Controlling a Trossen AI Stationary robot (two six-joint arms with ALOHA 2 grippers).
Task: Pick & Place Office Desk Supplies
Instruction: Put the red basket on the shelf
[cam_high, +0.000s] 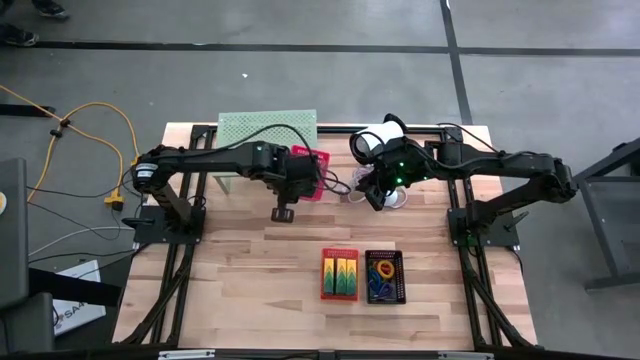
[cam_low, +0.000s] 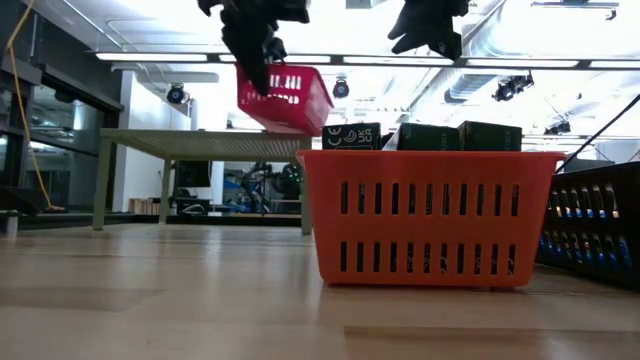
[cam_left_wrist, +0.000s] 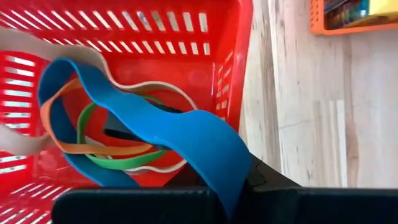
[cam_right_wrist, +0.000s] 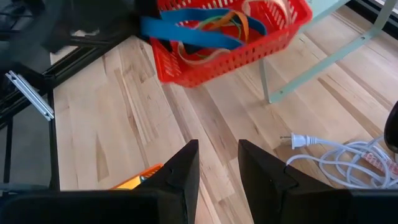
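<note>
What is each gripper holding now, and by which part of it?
The left gripper holds the red basket by its rim, lifted off the table. The right gripper holds nothing.

The left arm reaches across the table's rear, its left gripper (cam_high: 303, 172) raised well above the surface with fingers clamped together. The right arm stretches inward from the opposite side, its right gripper (cam_right_wrist: 217, 163) also held high, fingers slightly parted and holding nothing.
</note>
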